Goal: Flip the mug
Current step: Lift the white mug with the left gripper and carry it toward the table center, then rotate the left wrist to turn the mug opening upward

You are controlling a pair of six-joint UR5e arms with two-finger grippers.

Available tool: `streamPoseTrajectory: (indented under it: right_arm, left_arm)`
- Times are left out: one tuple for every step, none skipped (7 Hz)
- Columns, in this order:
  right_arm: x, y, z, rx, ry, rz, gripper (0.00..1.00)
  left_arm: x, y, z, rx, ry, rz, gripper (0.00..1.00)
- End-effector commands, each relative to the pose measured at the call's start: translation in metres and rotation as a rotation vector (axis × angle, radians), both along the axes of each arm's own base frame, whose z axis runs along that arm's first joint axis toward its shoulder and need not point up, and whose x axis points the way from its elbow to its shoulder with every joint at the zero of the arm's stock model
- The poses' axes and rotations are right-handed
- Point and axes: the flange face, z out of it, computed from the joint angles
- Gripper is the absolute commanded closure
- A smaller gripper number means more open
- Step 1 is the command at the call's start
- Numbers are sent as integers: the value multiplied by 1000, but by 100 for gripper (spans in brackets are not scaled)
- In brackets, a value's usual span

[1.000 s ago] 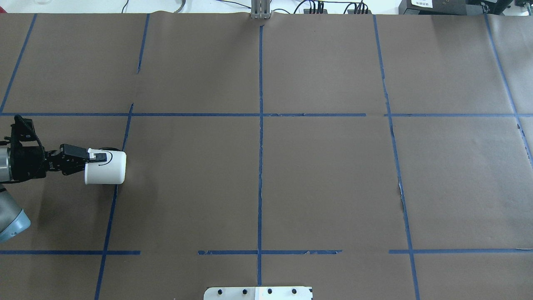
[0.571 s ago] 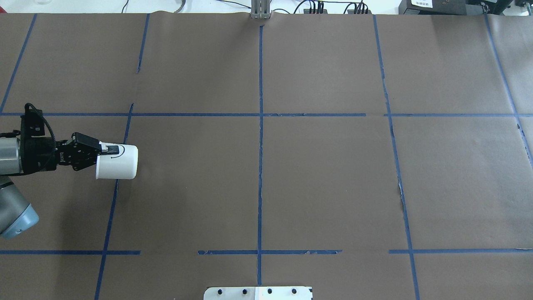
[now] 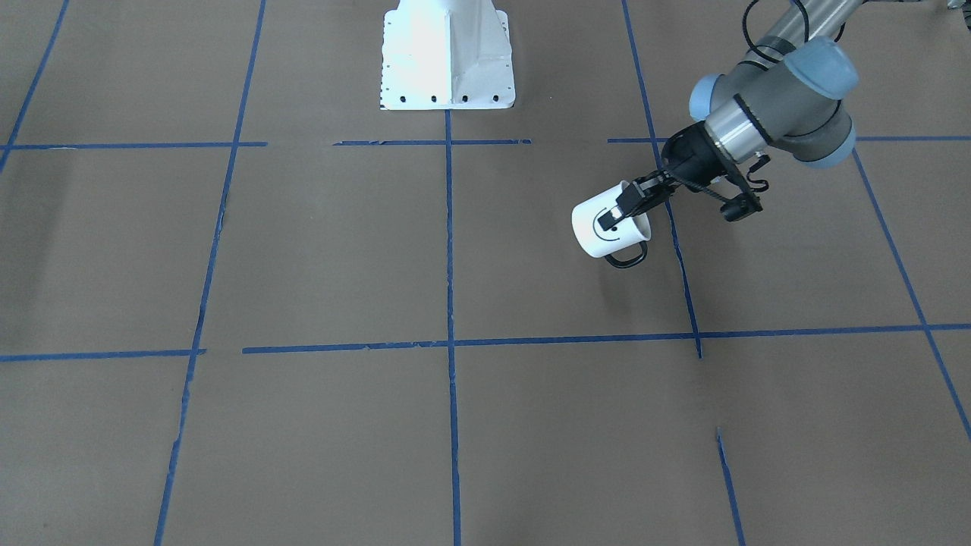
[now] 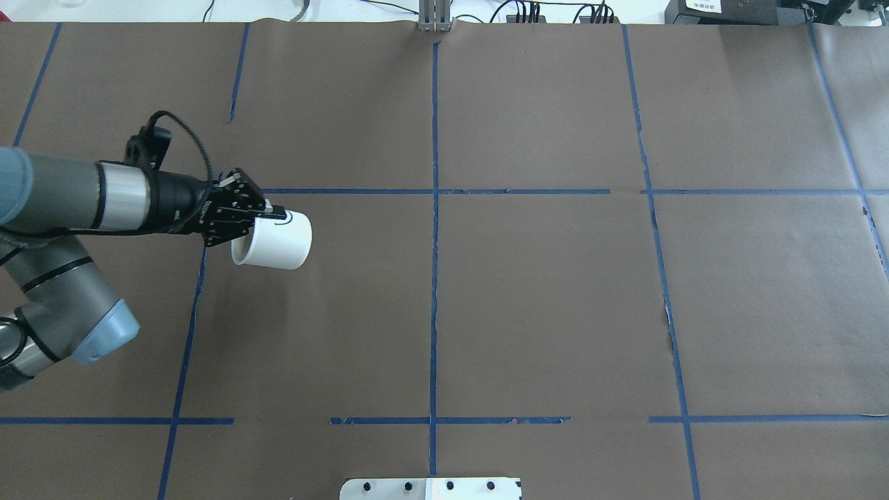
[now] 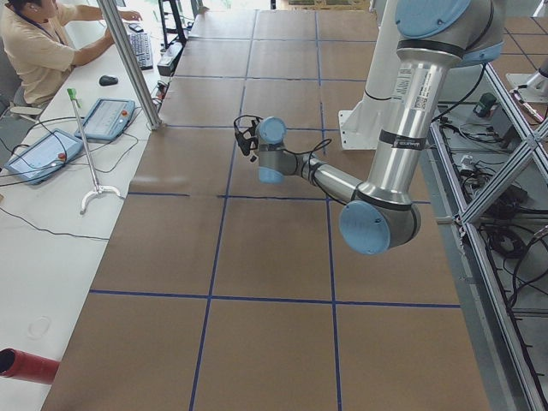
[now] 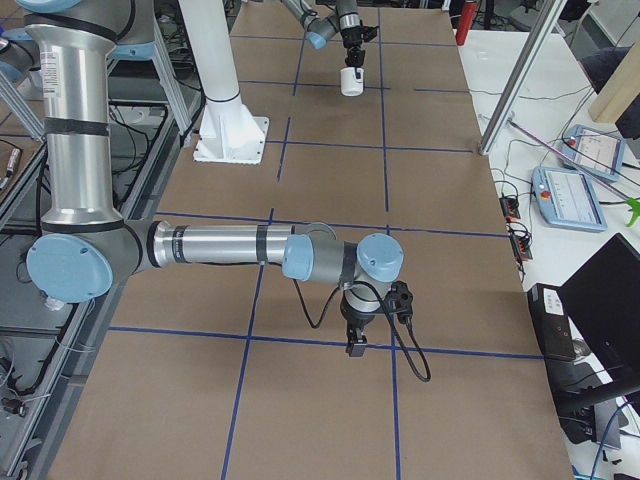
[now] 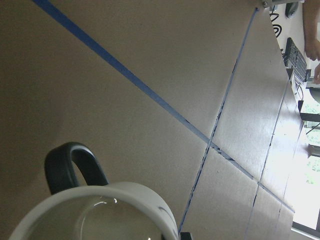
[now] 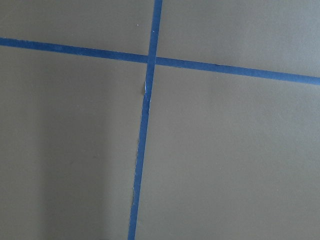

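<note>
The left gripper (image 4: 269,210) is clamping the rim of the mug (image 4: 276,243), holding it sideways over the table (image 4: 555,312) at 9 o'clock. The flip is looking roughly half done, with final turning and set-down remaining. The right gripper (image 6: 356,345) is empty; I cannot tell whether it is open or closed.

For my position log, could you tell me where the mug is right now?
In the overhead view, the mug is at left centre, held on its side by the left gripper, close to a blue tape line.
</note>
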Motion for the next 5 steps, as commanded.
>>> streamPoseTrajectory:
  right_arm:
    - [0, 0, 0, 0, 0, 0, 0]
    - [0, 0, 0, 0, 0, 0, 0]
    - [0, 0, 0, 0, 0, 0, 0]
    - [0, 0, 0, 0, 0, 0, 0]
    - [0, 0, 0, 0, 0, 0, 0]
  left_arm:
    - [60, -28, -133, -67, -210, 41, 100]
    - [85, -27, -169, -31, -304, 61, 100]
    - [142, -19, -199, -66, -419, 40, 100]
    - [197, -25, -203, -116, -531, 53, 100]
    - [215, -28, -192, -142, -572, 66, 100]
